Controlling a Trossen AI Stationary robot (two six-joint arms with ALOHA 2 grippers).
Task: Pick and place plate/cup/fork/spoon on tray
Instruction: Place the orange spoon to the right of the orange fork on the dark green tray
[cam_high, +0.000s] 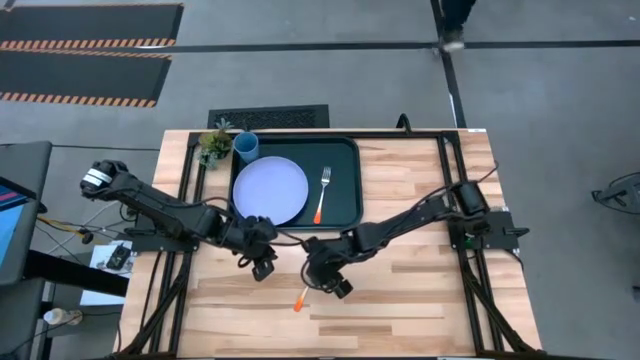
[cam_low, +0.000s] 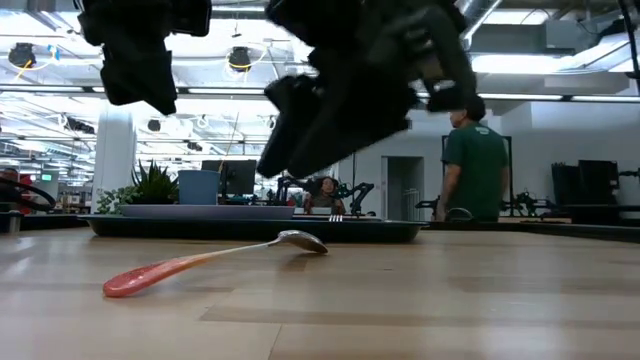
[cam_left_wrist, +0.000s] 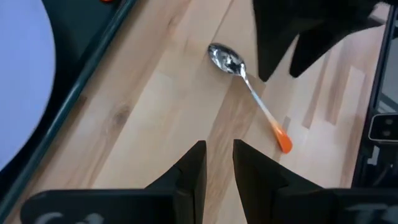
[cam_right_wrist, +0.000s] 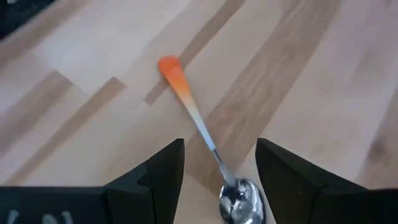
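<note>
**Spoon pick-up, right arm over target**

While the right gripper (cam_right_wrist: 220, 171) hovers with fingers spread wide over the silver spoon with a rounded bowl and orange handle (cam_high: 303, 296), the spoon lies flat on the bare wooden table (cam_high: 420, 300), near of the large dark green rectangular tray (cam_high: 345, 150) and apart from it. Judgement: the fingers straddle the thin metal neck close to the bowl; descend straight, keep the jaws square across the neck, and close only once the tips touch wood, since a flat spoon slips or pivots easily.

The left gripper (cam_left_wrist: 217, 171) waits just left of the spoon, fingers nearly together and holding nothing; it is close enough to crowd the lift. Already on the tray: large round pale lavender-blue plate (cam_high: 270, 190), silver fork with orange handle (cam_high: 322, 194) right of it, small round blue cup (cam_high: 246, 147) at the far-left corner. A small potted plant (cam_high: 214, 143) stands just off that corner. Free tray space lies right of the fork. A person in a green shirt (cam_low: 476, 160) stands in the room beyond.
</note>
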